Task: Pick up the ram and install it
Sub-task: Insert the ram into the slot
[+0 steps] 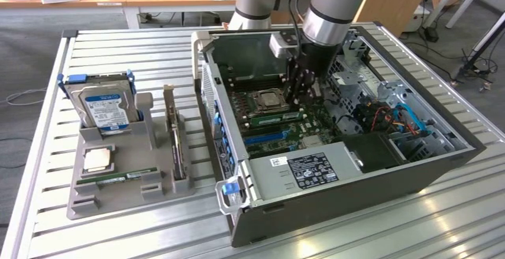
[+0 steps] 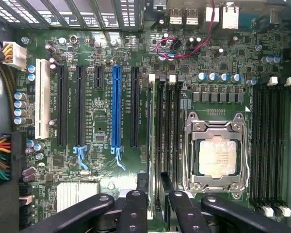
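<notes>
A grey-tubed arm with blue joint caps, black cable, and black screw-studded gripper linkages.

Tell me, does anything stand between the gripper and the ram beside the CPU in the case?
Nothing visible does. The gripper hangs open just above the ram, which lies along the memory slots next to the CPU. Only free air separates them.
</notes>
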Controlling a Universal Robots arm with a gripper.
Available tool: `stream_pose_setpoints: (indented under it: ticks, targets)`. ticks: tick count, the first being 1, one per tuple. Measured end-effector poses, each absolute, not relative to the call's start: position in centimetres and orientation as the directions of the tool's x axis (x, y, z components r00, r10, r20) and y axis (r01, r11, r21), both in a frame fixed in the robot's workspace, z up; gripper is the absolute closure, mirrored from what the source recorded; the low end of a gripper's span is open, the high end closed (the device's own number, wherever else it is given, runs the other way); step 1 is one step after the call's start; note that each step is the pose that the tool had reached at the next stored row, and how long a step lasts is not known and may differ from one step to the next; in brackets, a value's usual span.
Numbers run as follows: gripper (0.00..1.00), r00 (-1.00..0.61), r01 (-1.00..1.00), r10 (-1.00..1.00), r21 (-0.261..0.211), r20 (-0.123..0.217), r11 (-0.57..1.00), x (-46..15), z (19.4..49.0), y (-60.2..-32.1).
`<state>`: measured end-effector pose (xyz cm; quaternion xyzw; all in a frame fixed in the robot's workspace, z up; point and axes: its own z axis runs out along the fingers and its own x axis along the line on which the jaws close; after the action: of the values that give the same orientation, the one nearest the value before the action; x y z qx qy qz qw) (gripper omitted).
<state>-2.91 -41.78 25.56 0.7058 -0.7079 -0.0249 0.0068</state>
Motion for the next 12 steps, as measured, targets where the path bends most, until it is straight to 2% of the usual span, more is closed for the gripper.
stream_pose_setpoints:
  ticks: [12]
  targets:
    - [0.75, -0.004, -0.999, -1.0, 0.045, -0.026, 0.002, -2.9, 26.7, -41.8]
